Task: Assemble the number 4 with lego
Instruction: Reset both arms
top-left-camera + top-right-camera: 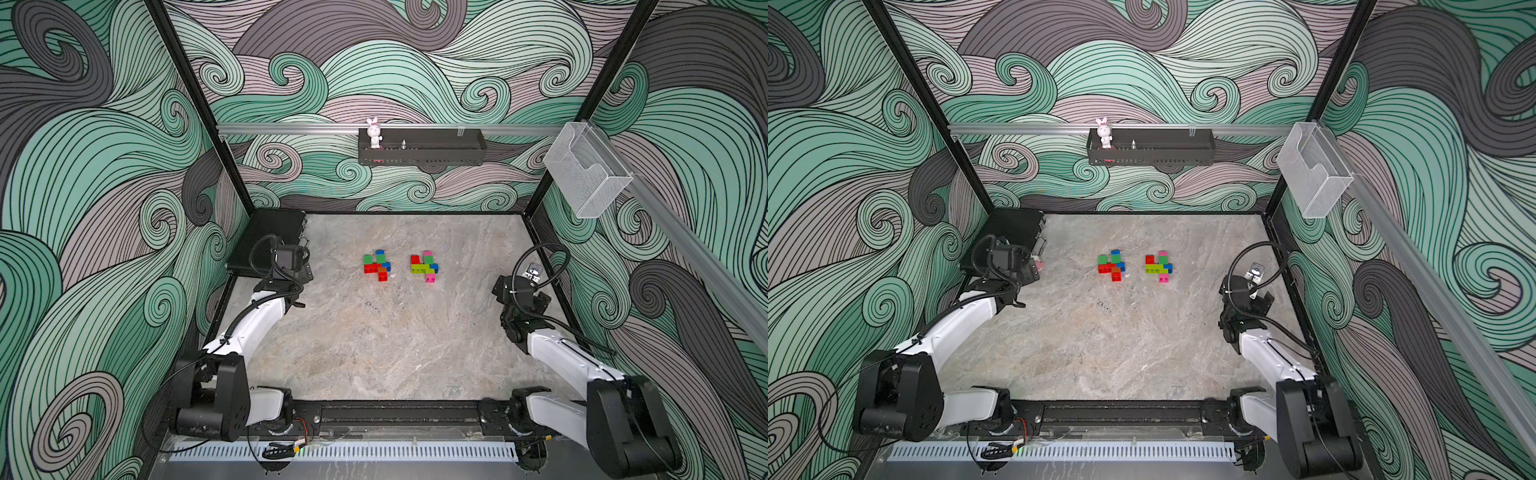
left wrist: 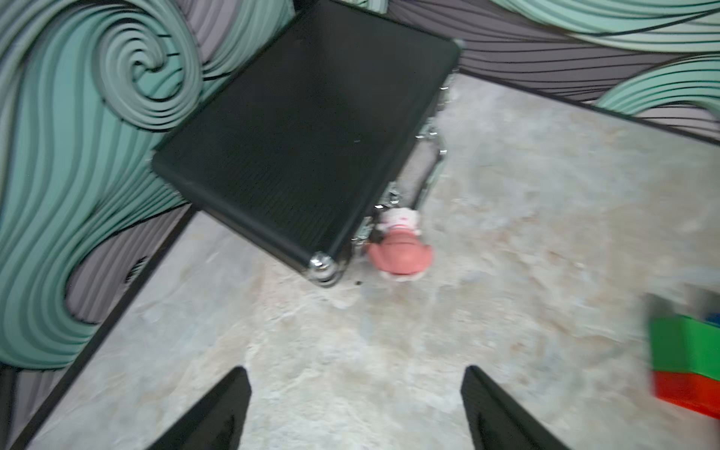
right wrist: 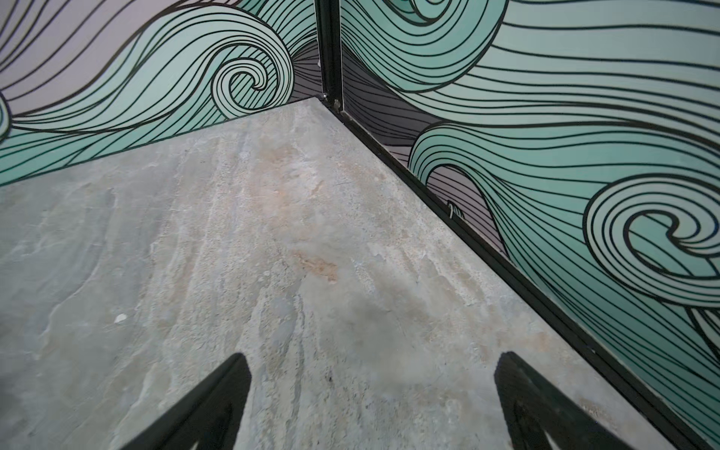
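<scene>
Red-green-blue lego cluster (image 1: pixel 377 266) and lime-pink lego cluster (image 1: pixel 424 267) sat side by side, apart, mid table (image 1: pixel 374 340). left gripper (image 2: pixel 356 376) spread wide, empty, near black case (image 2: pixel 304 136). right gripper (image 3: pixel 372 360) spread wide, empty, over bare table.

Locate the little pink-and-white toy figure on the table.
The little pink-and-white toy figure lies, in the left wrist view, close beside the latched edge of the black hard case in the far left corner, ahead of the open left hand.
</scene>
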Action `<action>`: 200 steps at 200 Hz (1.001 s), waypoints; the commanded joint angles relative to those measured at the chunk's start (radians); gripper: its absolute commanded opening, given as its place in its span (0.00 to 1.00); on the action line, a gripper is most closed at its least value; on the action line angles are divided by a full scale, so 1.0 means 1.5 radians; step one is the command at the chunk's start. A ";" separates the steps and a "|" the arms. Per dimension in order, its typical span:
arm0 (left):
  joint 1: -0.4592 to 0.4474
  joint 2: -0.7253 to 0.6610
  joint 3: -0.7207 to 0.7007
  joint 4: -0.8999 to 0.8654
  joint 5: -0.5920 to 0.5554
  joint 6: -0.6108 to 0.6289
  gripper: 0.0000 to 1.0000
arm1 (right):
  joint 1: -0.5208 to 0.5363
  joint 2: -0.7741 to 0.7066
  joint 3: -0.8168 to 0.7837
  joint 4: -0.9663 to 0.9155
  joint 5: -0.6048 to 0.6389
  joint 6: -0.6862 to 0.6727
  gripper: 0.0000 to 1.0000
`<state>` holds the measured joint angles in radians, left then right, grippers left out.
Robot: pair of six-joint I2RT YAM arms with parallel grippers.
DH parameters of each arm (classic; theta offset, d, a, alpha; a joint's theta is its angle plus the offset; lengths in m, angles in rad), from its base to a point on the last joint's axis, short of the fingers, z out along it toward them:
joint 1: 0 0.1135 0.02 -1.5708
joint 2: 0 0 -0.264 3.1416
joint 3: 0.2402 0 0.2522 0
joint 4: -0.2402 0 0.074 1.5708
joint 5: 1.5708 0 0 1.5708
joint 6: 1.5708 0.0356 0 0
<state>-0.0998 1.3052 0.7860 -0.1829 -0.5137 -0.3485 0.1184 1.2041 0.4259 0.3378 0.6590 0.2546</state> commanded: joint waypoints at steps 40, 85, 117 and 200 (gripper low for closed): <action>0.031 0.011 -0.095 0.133 -0.096 0.064 0.99 | -0.036 0.174 0.061 0.164 -0.196 -0.136 0.99; 0.035 0.056 -0.144 0.322 0.060 0.130 0.99 | -0.038 0.201 -0.010 0.311 -0.371 -0.204 0.99; 0.038 0.037 -0.261 0.568 0.126 0.213 0.99 | -0.059 0.226 -0.011 0.346 -0.397 -0.186 0.99; 0.075 0.149 -0.232 0.604 0.098 0.154 0.99 | -0.058 0.226 -0.011 0.338 -0.395 -0.187 0.99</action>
<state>0.0040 1.5585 0.4107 0.7464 -0.3374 -0.0650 0.0334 1.5471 0.4007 0.8207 0.0780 -0.0200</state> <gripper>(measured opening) 0.985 0.988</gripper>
